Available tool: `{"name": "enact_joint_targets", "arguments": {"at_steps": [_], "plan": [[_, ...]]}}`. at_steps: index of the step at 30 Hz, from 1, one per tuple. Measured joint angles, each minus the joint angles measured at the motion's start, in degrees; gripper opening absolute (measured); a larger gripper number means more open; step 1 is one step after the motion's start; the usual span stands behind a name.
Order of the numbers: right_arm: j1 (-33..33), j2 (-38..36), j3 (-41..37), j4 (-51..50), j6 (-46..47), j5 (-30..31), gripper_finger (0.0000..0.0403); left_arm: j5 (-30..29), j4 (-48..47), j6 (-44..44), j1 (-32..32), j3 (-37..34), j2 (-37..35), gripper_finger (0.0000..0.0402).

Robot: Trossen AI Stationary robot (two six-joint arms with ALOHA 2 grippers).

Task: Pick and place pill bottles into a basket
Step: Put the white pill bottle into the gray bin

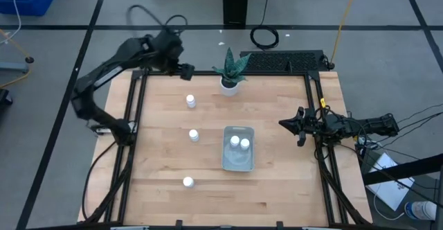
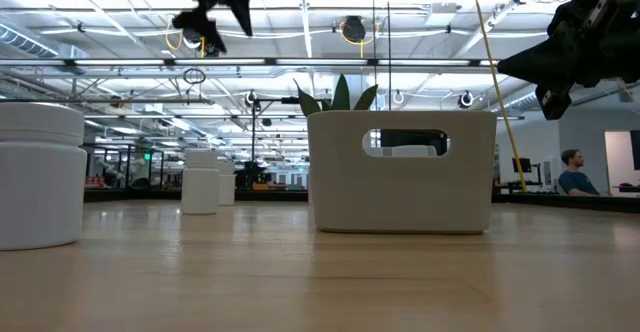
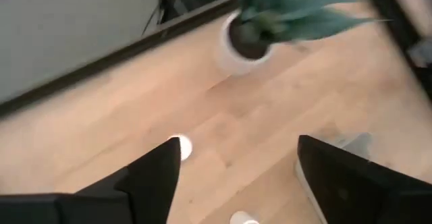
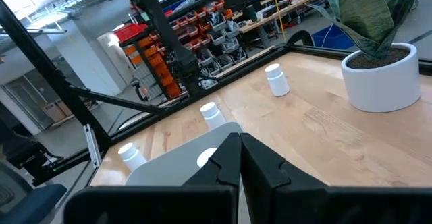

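Three white pill bottles stand upright on the wooden table [image 1: 190,101] [image 1: 194,135] [image 1: 187,182]. Two more [image 1: 235,141] [image 1: 244,145] stand inside the grey-blue basket [image 1: 238,162] at the table's middle. My left gripper [image 1: 185,69] hangs open, high above the far left part of the table, pointing slantwise down. Its wrist view shows its wide-open fingers [image 3: 236,183] with nothing between them, a bottle [image 3: 181,146] far below. My right gripper [image 1: 287,124] waits shut and level at the right edge, with its tips [image 4: 239,156] together.
A white pot with a green plant [image 1: 230,83] stands at the far middle of the table, close to my left gripper. Black frame rails [image 1: 135,112] run along the left and right sides. A person [image 2: 573,172] sits in the room behind.
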Motion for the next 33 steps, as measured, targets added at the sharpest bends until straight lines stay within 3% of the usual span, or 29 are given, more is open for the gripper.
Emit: {"name": "enact_joint_targets", "arguments": {"at_steps": [5,9,19,33], "plan": [[0.0,0.0,0.0,0.0,0.0,0.0,0.0000,1.6,-4.5,-0.4,2.4,-0.1,6.3,0.0345],[0.0,0.0,0.0,0.0,0.0,0.0,0.0000,-0.9,-4.9,0.0,1.8,-0.2,11.2,0.0361],[0.0,0.0,0.0,0.0,0.0,0.0,0.0000,-1.2,-8.4,4.0,-1.5,-0.4,21.4,0.0362],[0.0,0.0,0.0,0.0,0.0,0.0,0.0000,-1.1,0.9,4.9,-1.0,-15.3,19.3,0.0351]]}}
